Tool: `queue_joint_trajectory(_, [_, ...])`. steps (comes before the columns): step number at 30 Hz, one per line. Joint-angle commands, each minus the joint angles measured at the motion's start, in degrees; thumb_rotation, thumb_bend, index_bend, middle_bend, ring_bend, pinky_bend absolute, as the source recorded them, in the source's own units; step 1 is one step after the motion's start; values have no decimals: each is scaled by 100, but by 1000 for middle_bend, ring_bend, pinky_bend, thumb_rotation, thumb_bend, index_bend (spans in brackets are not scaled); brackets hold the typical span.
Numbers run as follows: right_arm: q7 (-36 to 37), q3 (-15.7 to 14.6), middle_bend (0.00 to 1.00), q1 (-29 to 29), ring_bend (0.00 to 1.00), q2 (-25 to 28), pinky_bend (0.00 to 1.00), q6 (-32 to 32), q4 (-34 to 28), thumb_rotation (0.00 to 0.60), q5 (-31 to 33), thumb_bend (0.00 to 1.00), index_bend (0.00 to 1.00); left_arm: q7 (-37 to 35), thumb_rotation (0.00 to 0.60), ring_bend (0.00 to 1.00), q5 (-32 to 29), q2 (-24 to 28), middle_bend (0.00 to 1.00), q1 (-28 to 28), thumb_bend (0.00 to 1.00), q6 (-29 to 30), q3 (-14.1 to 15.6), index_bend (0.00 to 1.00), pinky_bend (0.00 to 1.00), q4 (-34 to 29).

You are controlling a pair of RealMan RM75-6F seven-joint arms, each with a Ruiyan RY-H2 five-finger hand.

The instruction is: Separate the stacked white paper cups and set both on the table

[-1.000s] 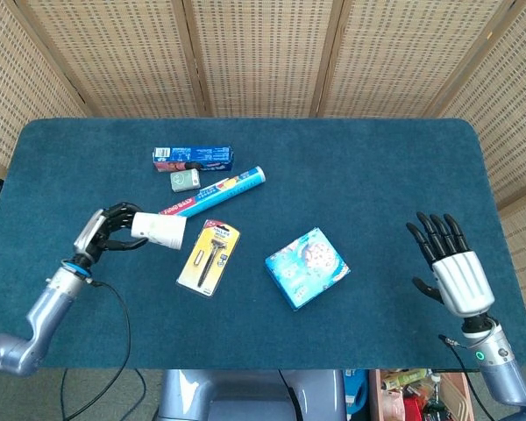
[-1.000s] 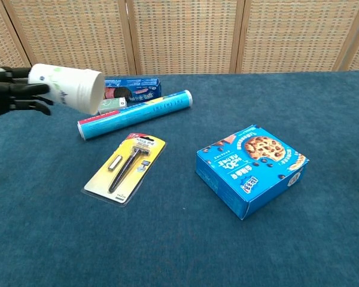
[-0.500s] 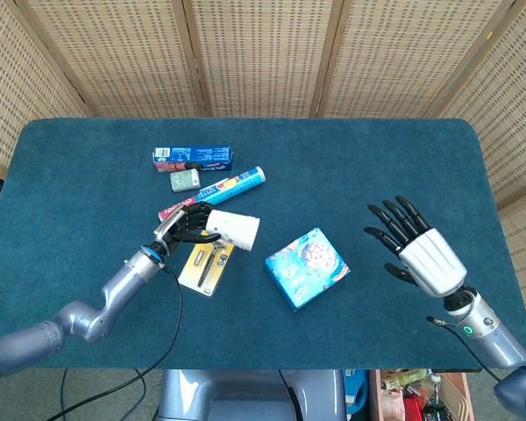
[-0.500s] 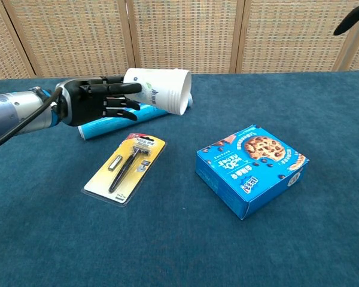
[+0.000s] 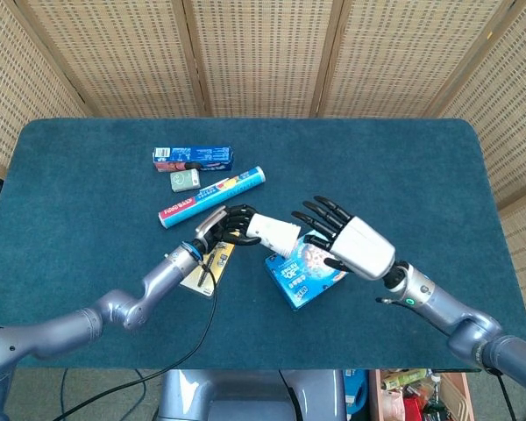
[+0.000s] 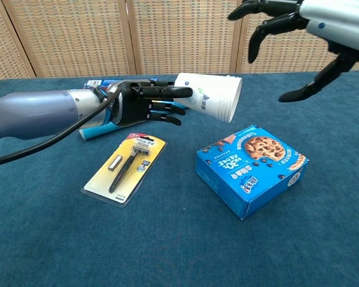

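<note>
The stacked white paper cups [image 5: 274,232] [image 6: 210,97] are held on their side above the table, mouth pointing to the right. My left hand [image 5: 229,224] [image 6: 145,102] grips them at the base end. My right hand [image 5: 344,239] [image 6: 299,24] is open with fingers spread, close to the cups' mouth. In the head view its fingertips [image 5: 305,221] seem to reach to the rim. In the chest view it hangs above and to the right of the cups, and it does not touch them.
A blue cookie box [image 5: 303,268] [image 6: 250,168] lies under the hands. A razor in a yellow pack [image 5: 203,263] [image 6: 125,167], a blue tube [image 5: 212,196], a blue box [image 5: 193,159] of dark sandwich cookies and a small green item [image 5: 185,181] lie to the left on the blue table [image 5: 70,175].
My left hand has carried the cups rightward, from the left side to over the table's middle. My right hand has swept in from the right edge toward the cups' mouth.
</note>
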Motion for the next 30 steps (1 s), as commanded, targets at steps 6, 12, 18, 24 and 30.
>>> queue_joint_trajectory(6, [46,-59,199,547,43,-559,154,-204,417,600,-19,73,444,216,600,471,-131,-54,525,-40,128,-75,-140,539,456,-97])
queue_joint_trajectory(12, [-75,-136,202,754,46,-764,155,-296,825,600,29,89,450,268,600,472,-148,-25,525,10,129,-147,-176,540,456,-196])
queue_joint_trajectory(18, [-100,-212,209,825,53,-813,169,-164,1137,600,63,101,455,290,600,471,-125,7,525,48,129,-205,-211,540,456,-220])
queue_joint_trajectory(24, [-114,-237,215,820,57,-705,166,39,1244,600,127,104,455,257,600,471,-107,28,525,111,129,-228,-238,539,456,-151])
queue_joint_trajectory(30, [-110,-326,215,788,58,-569,168,120,1323,600,245,104,455,175,600,472,-58,60,525,182,129,-268,-287,540,456,-57])
